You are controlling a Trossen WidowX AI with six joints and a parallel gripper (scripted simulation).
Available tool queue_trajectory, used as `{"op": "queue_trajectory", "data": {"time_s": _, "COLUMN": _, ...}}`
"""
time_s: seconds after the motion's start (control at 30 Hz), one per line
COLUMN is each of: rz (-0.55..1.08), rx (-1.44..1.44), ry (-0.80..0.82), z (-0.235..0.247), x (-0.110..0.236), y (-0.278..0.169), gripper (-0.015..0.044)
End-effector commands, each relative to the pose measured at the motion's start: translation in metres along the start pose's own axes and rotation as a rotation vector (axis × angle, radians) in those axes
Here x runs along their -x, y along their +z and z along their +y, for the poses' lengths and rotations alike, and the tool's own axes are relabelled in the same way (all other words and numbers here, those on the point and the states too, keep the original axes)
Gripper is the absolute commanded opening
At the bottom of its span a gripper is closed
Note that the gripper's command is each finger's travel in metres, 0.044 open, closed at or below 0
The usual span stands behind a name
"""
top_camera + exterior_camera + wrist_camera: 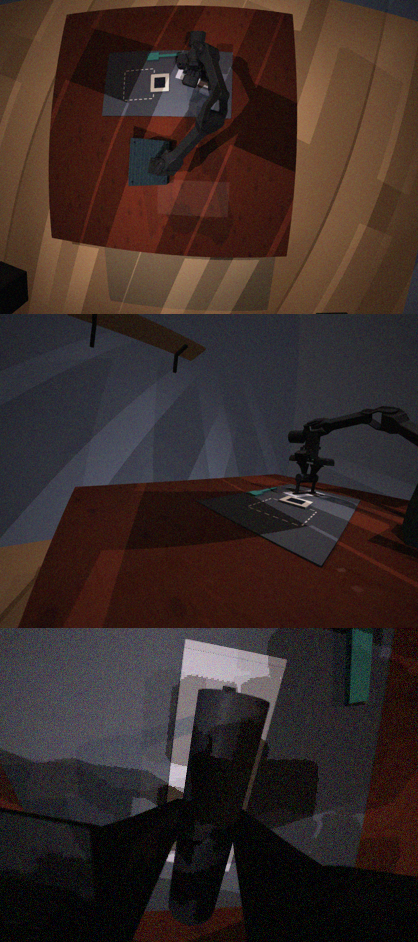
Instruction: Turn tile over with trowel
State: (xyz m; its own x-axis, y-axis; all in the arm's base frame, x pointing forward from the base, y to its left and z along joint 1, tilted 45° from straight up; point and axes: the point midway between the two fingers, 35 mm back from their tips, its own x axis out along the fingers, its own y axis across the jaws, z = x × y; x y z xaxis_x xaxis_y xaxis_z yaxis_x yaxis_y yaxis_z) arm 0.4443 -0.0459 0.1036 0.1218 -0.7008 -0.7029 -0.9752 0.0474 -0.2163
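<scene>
The tile [152,87] [305,505] is pale with a dark square on its upper face. It lies flat on the grey mat [168,109] [303,544]; its left edge overlaps the right side of the dashed outline [139,99]. The trowel [179,74] [225,664] has a pale flat blade and a dark round handle, and is right of the tile in the top view. My gripper [305,492] [209,811] is shut on the trowel's handle, low over the mat. Whether the trowel touches the mat is unclear. The arm hides part of the trowel from above.
A teal tool [153,56] [257,492] [360,670] lies along the mat's far edge, near my gripper. A ribbed blue-green board [140,162] is at the arm's base. A faint pale rectangle [202,202] shows on the red table [84,152]. A wall shelf [145,329] is high up.
</scene>
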Motion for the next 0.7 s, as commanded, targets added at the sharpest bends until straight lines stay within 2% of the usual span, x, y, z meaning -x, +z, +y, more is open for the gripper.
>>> {"op": "queue_trajectory", "data": {"time_s": 0.0, "rz": 0.002, "rx": 0.107, "ry": 0.002, "z": 0.0004, "x": -0.0004, "y": -0.0003, "gripper": 0.013}}
{"op": "queue_trajectory", "data": {"time_s": 0.47, "rz": 0.001, "rx": 0.522, "ry": 0.002, "z": 0.0004, "x": -0.0003, "y": -0.0002, "gripper": 0.013}}
{"op": "queue_trajectory", "data": {"time_s": 0.63, "rz": 0.001, "rx": 0.542, "ry": 0.002, "z": 0.0004, "x": -0.0003, "y": -0.0002, "gripper": 0.013}}
{"op": "queue_trajectory", "data": {"time_s": 0.67, "rz": 0.001, "rx": 0.542, "ry": 0.002, "z": 0.0004, "x": -0.0003, "y": -0.0002, "gripper": 0.0156}}
